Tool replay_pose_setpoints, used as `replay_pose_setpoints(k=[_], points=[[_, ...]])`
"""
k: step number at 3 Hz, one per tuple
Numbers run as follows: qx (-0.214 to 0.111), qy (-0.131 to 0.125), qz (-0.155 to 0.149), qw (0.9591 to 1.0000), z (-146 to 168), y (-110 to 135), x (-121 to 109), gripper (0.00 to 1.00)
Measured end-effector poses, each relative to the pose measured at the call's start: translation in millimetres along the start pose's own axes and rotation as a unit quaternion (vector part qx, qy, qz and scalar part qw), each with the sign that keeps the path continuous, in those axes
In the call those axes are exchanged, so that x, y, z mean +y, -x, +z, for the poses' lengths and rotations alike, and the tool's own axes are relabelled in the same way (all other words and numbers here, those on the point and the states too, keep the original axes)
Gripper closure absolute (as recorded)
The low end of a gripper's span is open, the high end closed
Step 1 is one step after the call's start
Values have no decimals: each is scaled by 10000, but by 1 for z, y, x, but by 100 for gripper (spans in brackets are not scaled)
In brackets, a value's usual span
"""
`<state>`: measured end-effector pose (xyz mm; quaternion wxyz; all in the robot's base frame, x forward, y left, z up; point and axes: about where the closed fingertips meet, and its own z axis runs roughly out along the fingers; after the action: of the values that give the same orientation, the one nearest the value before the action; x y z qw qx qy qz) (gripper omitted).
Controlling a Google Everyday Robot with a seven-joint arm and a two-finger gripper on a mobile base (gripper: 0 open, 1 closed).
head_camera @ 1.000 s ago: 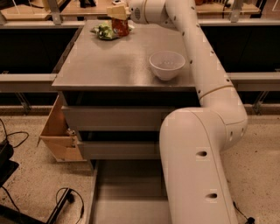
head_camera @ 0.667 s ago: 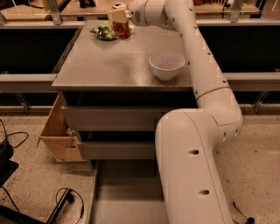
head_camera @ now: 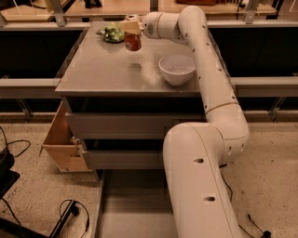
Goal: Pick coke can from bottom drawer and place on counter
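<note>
Dark cables [head_camera: 70, 214] curl over the speckled floor at the far left. Above them an open box [head_camera: 59, 139] of pale wood or cardboard leans against the cabinet's left side. The bottom drawer [head_camera: 128, 204] stands pulled out, a long shallow tray with a flat, matte grey floor and a low side wall; its right part is hidden behind the arm. Above it sit two closed drawers [head_camera: 118, 125] with plain flat grey fronts.

The counter [head_camera: 102, 69] is a broad, smooth sheet of grey metal with a dull sheen. At its back left edge lies a crumpled green snack bag [head_camera: 111, 33]. Just to the right of the bag, the gripper [head_camera: 132, 25] reaches in from the right, its tan fingers [head_camera: 130, 27] pinching the upper part of the coke can [head_camera: 132, 42]. The small red cylinder hangs upright a little above the counter, with a soft round shadow on the metal in front of it.

Further right, well apart from the can, a round white bowl [head_camera: 177, 69] with a glossy rim rests on the counter. The thick, smooth white arm [head_camera: 212, 102] curves up from the lower right and past the bowl. Behind everything runs a light wooden tabletop [head_camera: 102, 7].
</note>
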<state>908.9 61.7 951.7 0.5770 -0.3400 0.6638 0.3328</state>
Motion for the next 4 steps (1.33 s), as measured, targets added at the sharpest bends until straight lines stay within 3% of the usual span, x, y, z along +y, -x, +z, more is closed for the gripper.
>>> replay_pose_setpoints(k=[1,4], points=[[171,-46,131,9998,3,-16,-5,100],[174,-45,135,9997,3,-16,-5,27]])
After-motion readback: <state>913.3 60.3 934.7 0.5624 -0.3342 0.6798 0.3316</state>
